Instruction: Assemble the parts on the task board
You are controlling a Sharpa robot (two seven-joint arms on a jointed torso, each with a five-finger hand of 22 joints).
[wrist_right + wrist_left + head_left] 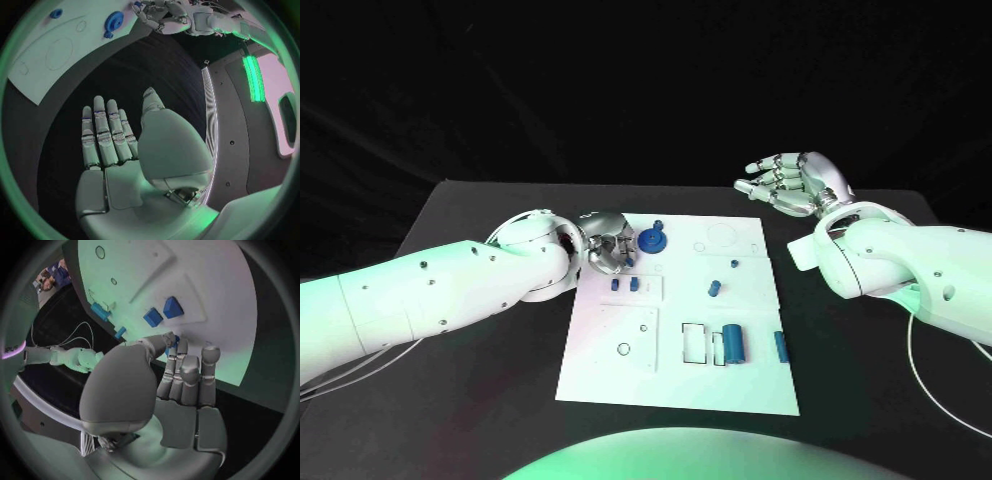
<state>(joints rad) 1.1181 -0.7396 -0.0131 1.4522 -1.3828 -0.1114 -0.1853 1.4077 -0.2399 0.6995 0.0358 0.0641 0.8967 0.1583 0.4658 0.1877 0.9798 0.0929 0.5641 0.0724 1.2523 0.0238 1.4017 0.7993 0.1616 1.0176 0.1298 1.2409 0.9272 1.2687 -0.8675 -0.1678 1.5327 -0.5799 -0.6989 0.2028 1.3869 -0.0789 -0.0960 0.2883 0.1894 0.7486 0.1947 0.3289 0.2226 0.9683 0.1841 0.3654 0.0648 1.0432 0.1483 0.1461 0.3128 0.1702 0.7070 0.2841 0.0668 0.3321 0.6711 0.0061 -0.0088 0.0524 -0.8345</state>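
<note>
A: The left hand [607, 247] hovers over the far left part of the board [733, 385], its fingers curled down. In the left wrist view, thumb and fingers [181, 371] open around a small blue part [176, 341] at the fingertips, though little of the part shows.

B: And the gear [653, 240]?

A: Just beside that hand, on the side toward the right arm, on the board. To do this step well, the robot should probably open the fingers gently and lift the hand straight off the part, not letting it tilt.

B: The right hand [790, 182]?

A: Open, fingers apart, holding nothing, hovering over the table beyond the board's far right corner, well apart from the parts.

B: What does the wrist camera add?

A: The head view shows the fingertips too; the left wrist view shows the blue piece between them, and two blocks [162, 312] just past the fingertips. The right wrist view shows an empty palm.
</note>
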